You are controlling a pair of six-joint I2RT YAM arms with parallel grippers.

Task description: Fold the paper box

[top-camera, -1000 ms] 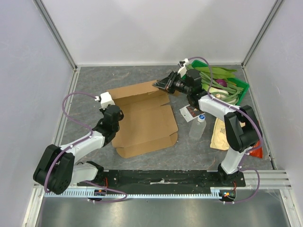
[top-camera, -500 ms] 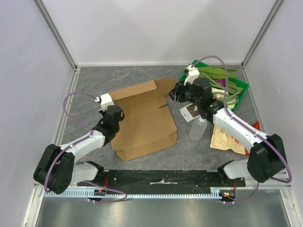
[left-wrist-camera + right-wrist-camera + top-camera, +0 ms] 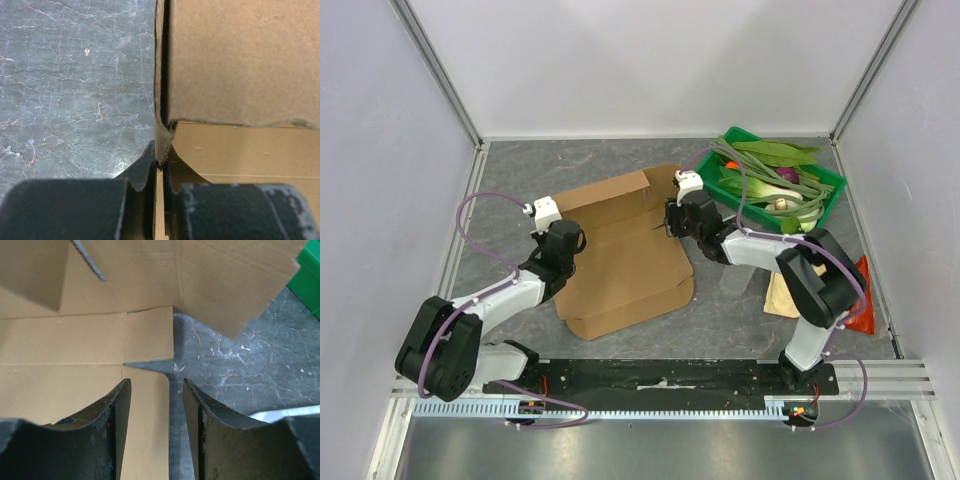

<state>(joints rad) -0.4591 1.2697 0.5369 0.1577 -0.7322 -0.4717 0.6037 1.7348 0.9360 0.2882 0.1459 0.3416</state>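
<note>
One paper box (image 3: 625, 262) lies mid-table (image 3: 515, 170), its left edge pinched between the fingers of the left gripper (image 3: 160, 162), while the right gripper (image 3: 154, 387) hovers with fingers spread over its right edge, near one green tray (image 3: 832, 190) in the far right corner.

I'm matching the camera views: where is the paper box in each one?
Top external: paper box lies mid-picture.
Left wrist: paper box fills the upper right.
Right wrist: paper box covers the left and top.
Shared landmark: grey marbled tabletop beside it.
</note>
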